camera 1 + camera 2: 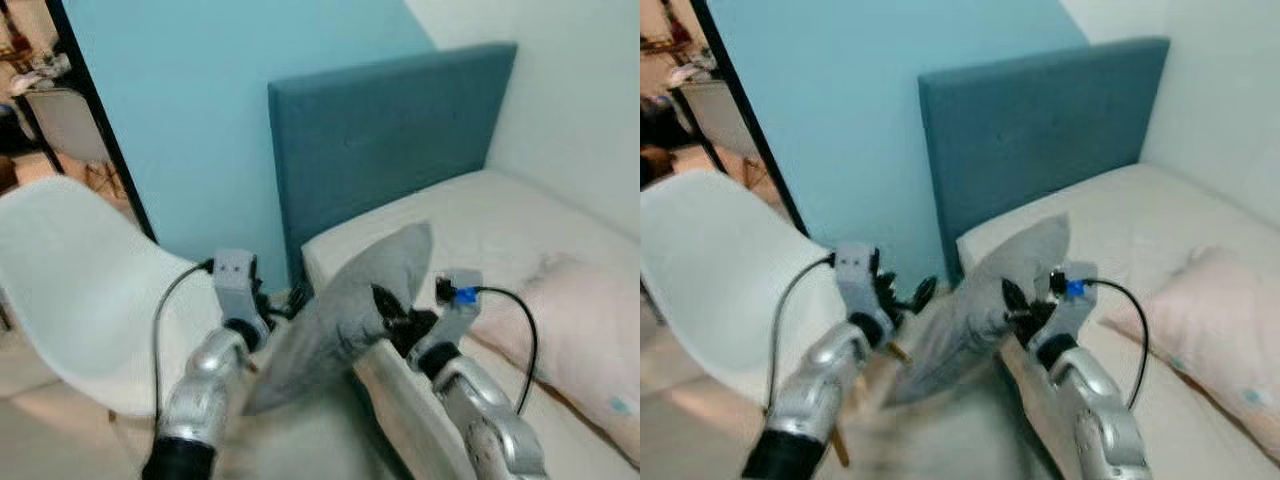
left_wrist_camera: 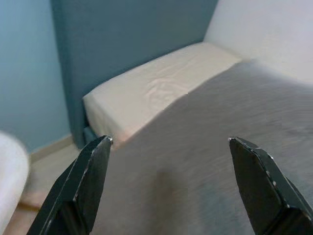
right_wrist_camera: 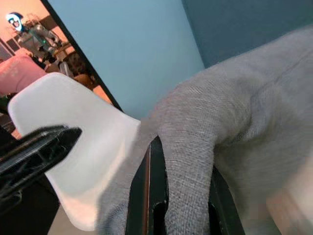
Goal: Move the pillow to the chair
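A grey pillow point(image 1: 345, 310) hangs in the air between my two arms, off the near corner of the bed point(image 1: 480, 215). My right gripper point(image 3: 185, 156) is shut on a fold of its fabric at the bed side. My left gripper point(image 2: 168, 142) is open, its fingers point(image 2: 90, 181) spread wide just short of the pillow's other face. The white shell chair point(image 1: 80, 280) stands to the left, just beyond my left arm.
A teal headboard point(image 1: 390, 130) rises behind the bed against a light blue wall. A pale pink pillow point(image 1: 590, 330) lies on the mattress at the right. A dark door frame point(image 1: 100, 120) opens onto another room at the far left.
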Tool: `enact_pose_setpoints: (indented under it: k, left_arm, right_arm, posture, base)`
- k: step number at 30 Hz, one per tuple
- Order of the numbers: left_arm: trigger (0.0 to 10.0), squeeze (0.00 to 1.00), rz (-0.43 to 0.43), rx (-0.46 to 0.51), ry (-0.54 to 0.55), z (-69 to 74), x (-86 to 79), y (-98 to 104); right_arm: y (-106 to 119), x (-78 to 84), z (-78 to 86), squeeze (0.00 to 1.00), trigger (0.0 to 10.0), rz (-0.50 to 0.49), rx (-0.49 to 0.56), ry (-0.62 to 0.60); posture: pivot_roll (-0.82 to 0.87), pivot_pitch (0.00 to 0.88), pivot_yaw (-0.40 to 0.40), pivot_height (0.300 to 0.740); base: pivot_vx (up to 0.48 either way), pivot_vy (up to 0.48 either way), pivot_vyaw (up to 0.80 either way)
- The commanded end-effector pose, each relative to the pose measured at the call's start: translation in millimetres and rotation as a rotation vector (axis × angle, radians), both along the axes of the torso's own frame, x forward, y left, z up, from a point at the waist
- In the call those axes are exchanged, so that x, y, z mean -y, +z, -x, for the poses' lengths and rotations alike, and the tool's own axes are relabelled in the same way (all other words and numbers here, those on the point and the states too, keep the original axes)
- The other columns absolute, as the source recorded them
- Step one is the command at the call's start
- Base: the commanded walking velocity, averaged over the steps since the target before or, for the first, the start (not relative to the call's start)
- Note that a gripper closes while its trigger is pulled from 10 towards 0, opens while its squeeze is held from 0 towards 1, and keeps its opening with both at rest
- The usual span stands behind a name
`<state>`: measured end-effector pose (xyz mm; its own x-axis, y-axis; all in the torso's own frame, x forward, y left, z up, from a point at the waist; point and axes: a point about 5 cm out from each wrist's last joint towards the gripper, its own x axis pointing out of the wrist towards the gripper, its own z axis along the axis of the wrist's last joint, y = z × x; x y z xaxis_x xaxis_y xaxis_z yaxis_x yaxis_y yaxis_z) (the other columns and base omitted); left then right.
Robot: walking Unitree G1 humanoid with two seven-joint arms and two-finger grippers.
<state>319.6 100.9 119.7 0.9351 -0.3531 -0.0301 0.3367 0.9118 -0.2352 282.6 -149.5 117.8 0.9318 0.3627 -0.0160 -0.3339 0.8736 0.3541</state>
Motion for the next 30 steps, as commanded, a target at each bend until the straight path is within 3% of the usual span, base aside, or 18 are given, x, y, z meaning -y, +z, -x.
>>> enact_pose_setpoints:
  k: [1,4,6,15,23,30]
  left_arm:
    - [10.0,0.0,-0.006,-0.012,0.023,1.2,-7.8,-4]
    - [10.0,0.0,-0.009,0.008,0.041,0.6,-10.4,0]
    - [10.0,0.0,-0.02,0.044,0.081,-3.6,-18.2,9]
    - [10.0,0.0,-0.057,0.129,0.157,-14.0,-34.0,32]
    - [10.0,0.0,-0.069,0.146,0.145,-13.2,-30.7,35]
    - [10.0,0.0,-0.065,0.128,0.116,-10.7,-16.2,27]
  right_arm:
    - [20,-4.8,-4.0,0.0,10.0,-0.027,0.092,0.034]
    - [29,-9.4,-3.6,0.0,10.0,-0.026,0.128,0.1]
    - [41,-19.8,-2.8,0.0,10.0,0.012,0.18,0.217]
    - [54,-31.2,-9.3,0.0,10.0,-0.02,0.223,0.284]
    - [60,-34.6,-10.3,0.0,10.0,-0.043,0.238,0.304]
    - [70,-34.9,-10.1,0.0,10.0,-0.09,0.261,0.329]
  posture:
    - [-0.09,0.0,0.017,0.735]
    - [-0.09,0.0,0.017,0.735]
    - [-0.09,0.0,0.017,0.735]
    - [-0.08,0.0,0.004,0.735]
    - [-0.08,0.0,0.008,0.735]
    - [-0.09,0.0,0.013,0.735]
  base:
    - [0.48,0.0,0.0]
    - [0.48,0.0,0.0]
    - [0.465,0.0,0.8]
    - [0.437,0.0,0.79]
    - [0.387,0.0,0.78]
    - [0.381,0.0,0.78]
